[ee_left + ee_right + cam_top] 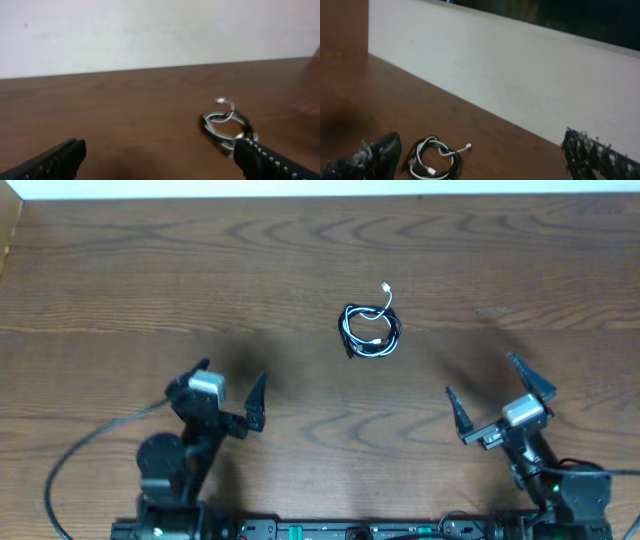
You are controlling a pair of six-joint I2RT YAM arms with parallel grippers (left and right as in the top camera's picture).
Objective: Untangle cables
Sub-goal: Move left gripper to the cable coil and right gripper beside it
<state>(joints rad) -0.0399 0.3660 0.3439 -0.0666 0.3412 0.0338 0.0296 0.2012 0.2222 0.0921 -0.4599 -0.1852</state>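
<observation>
Crossings within the cables (370,332) are too small to be traced overhead; lower right, left wrist view, part is hidden by a finger (270,162).

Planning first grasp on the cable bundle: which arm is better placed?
Right, marginally. Both grippers are open and empty; overhead, the right gripper sits slightly nearer the cables than the left gripper. Close call.

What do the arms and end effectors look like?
The left arm and right arm are black with pale grey wrist blocks. The left end effector and right end effector each have two black, pointed fingers. A black cable loops from the left base.
</observation>
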